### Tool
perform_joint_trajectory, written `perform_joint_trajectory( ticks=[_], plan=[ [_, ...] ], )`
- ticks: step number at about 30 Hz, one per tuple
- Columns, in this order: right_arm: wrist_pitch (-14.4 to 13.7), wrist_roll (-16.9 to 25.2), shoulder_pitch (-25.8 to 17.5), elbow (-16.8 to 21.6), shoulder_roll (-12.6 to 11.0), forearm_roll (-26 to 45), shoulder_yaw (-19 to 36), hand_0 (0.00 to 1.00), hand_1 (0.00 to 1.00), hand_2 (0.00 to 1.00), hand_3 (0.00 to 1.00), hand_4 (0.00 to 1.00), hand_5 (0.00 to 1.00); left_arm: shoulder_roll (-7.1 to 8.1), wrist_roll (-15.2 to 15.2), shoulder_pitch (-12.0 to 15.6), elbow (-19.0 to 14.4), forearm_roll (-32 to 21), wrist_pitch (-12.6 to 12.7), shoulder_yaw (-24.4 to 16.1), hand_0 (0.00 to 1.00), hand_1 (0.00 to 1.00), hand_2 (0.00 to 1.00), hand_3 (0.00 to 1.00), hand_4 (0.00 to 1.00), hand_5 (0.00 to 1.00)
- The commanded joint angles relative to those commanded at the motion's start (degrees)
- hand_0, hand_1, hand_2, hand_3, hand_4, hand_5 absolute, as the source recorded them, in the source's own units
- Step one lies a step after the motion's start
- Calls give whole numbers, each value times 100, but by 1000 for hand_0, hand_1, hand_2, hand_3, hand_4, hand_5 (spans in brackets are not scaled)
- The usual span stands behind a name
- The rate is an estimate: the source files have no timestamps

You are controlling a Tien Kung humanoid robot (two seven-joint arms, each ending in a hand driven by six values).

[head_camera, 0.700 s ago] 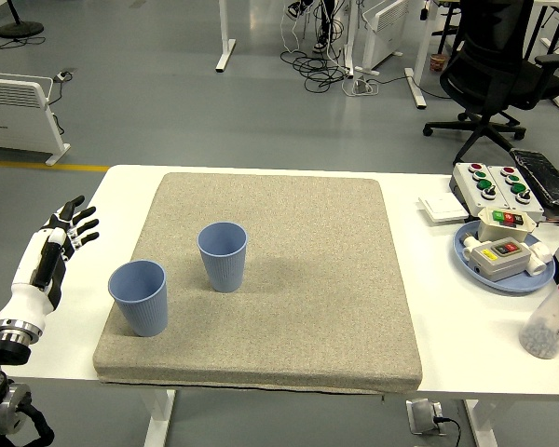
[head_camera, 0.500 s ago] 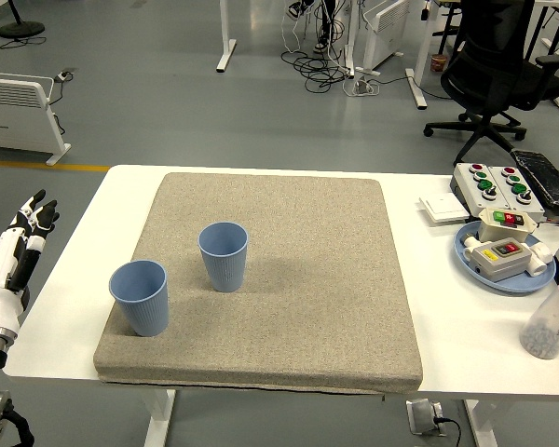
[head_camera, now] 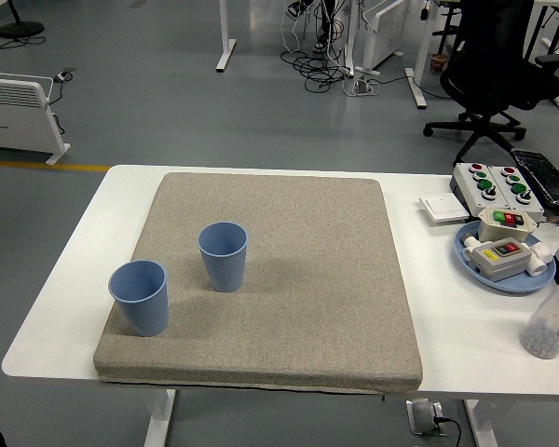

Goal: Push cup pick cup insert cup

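1. Head view: the change I see is that my left hand has gone. A moment ago it hung beside the left edge of the desk [head_camera: 65, 279] with its fingers spread, then slid outward, and now it is out of the picture. The right hand is not in the picture either, so I cannot report the fingers of either hand as apart or clamped; neither is holding anything I can see.

2. Head view, the task's things: the two blue cups have not shifted. The near cup [head_camera: 139, 297] stands upright at the front-left corner of the grey mat [head_camera: 289, 279], mouth up. The far cup [head_camera: 224, 256] stands upright a little further in and to the right, near the first but not touching it. Neither is nested in the other.

3. Head view, the rest: on the right side of the desk sit the blue tray [head_camera: 517, 279] carrying button boxes, and a clear bottle [head_camera: 552, 318] with a red cap at the edge, all well apart from the cups.

4. My reading: with both cups separate and no arm over the desk, I judge the insert step is not yet done, and the left arm has drawn back, perhaps to reset before pushing.
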Motion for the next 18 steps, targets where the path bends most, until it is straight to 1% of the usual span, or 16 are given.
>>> perform_joint_trajectory(
  ticks=[1, 2, 3, 4, 6, 7, 8, 9, 12, 13, 15, 18],
  plan=[
    [-2, -4, -2, 0, 0, -14, 0, 719, 648, 697, 619, 189, 425, 21, -137, 108, -71, -70, -3, 30, 400, 572, 589, 582, 712, 882],
    [-3, -6, -2, 1, -1, -23, 0, 719, 648, 696, 619, 189, 424, 35, -249, 193, -129, -142, -24, 56, 259, 455, 477, 474, 674, 998],
    [-3, -7, -2, 1, -1, -28, 1, 719, 648, 696, 619, 189, 424, 45, -370, 280, -176, -228, -50, 76, 259, 455, 477, 474, 674, 998],
    [-3, -8, -2, 1, -1, -30, 1, 719, 648, 696, 619, 189, 424, 48, -402, 302, -188, -249, -57, 81, 259, 455, 477, 474, 674, 998],
    [-6, -2, -4, 2, -2, -19, -1, 719, 648, 696, 619, 189, 424, 83, -742, 491, -287, -515, -19, 198, 259, 455, 477, 474, 674, 998],
    [-7, -1, -4, 2, -2, -17, -1, 719, 648, 696, 619, 189, 424, 90, -900, 537, -307, -600, 10, 232, 259, 455, 477, 474, 674, 998],
    [-7, -1, -1, 3, -5, -17, -1, 719, 648, 697, 619, 188, 425, 105, -941, 639, -334, -751, 116, 348, 191, 380, 412, 422, 654, 998],
    [-7, -1, -1, 3, -6, -17, -1, 719, 648, 697, 619, 188, 425, 107, -941, 656, -338, -777, 136, 369, 191, 380, 412, 422, 654, 998],
    [-7, -4, 2, 3, -8, -22, -1, 719, 648, 697, 619, 188, 425, 128, -941, 789, -292, -747, 191, 629, 191, 380, 412, 422, 654, 998],
    [-6, -5, 6, 4, -9, -23, -1, 719, 648, 697, 619, 188, 425, 139, -941, 820, -242, -650, 156, 774, 191, 380, 412, 422, 654, 998],
    [-5, -5, 8, 4, -10, -23, -1, 719, 648, 696, 619, 188, 425, 143, -941, 834, -220, -607, 140, 851, 190, 365, 401, 410, 644, 998],
    [-7, -9, 23, 5, -7, -19, -1, 719, 648, 696, 619, 188, 425, 194, -941, 823, 8, -126, -35, 1345, 190, 365, 401, 410, 644, 998]
  ],
)
